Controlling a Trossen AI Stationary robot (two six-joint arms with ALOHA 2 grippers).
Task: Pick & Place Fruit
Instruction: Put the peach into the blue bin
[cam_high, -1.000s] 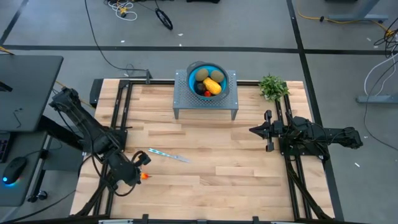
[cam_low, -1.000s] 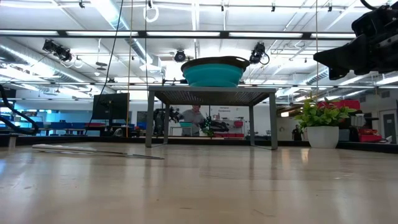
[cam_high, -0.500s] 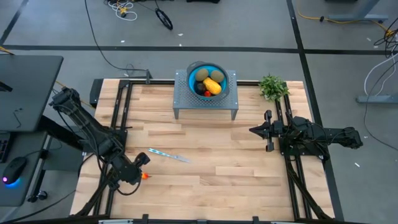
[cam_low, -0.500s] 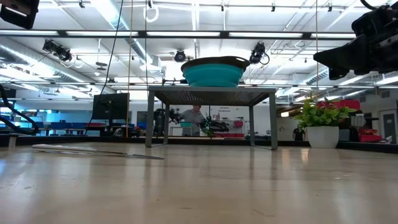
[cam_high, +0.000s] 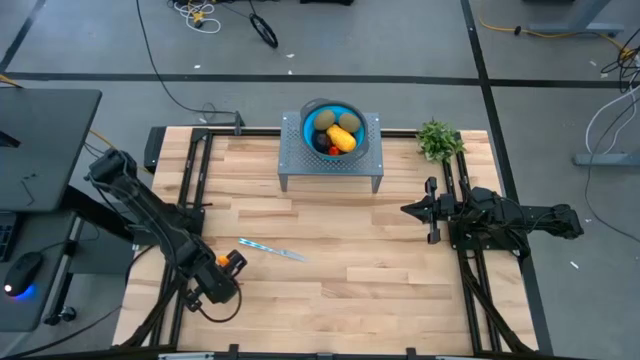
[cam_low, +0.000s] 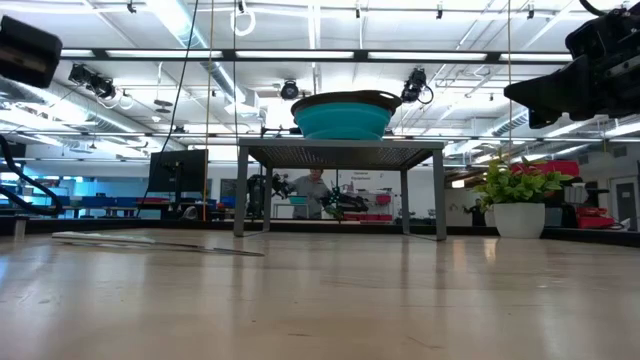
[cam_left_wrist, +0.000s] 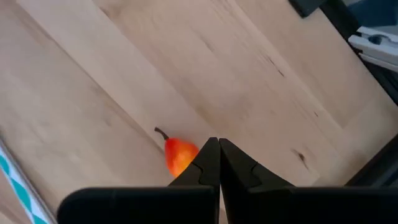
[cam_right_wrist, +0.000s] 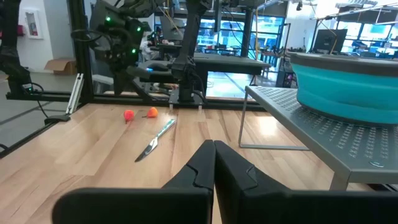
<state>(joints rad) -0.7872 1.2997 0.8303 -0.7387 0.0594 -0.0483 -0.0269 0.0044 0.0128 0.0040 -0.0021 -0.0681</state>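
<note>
Most of the fruit already sits in the round blue bowl (cam_high: 333, 130) on the grey perforated metal stand (cam_high: 290, 160) at the far middle of the light wooden table (cam_high: 360, 250). In it: two brown-green oval kiwi-like fruits (cam_high: 327, 122), one elongated yellow-orange fruit (cam_high: 342, 138), and a small red piece (cam_high: 334, 150) at the near rim.

At least one piece is left on the table: a small red-orange pear-shaped fruit with a dark stem (cam_left_wrist: 179, 154), lying near the table's left front. The right wrist view shows two small red-orange pieces (cam_right_wrist: 129, 115) well apart from the bowl, close together beyond the slim silvery-blue knife-like stick (cam_right_wrist: 155, 139); whether both are loose fruit cannot be told.

Left gripper (cam_left_wrist: 218, 163): fingers pressed together, empty, tips just beside the pear-shaped fruit; contact cannot be told. In the high view it hangs near the table's left front edge (cam_high: 222, 283).

Right gripper (cam_high: 412, 210): fingers together, holding nothing, waiting over the right side of the table, pointed toward the centre.

Green leafy plant sprig in a white pot (cam_high: 437, 140) stands at the far right, no part of the job.

Judgement: task mostly done. Remaining: open the left fingers, take the small red-orange fruit, carry it to the bowl. The piece is tiny and rounded; it may roll from a closing pinch.
</note>
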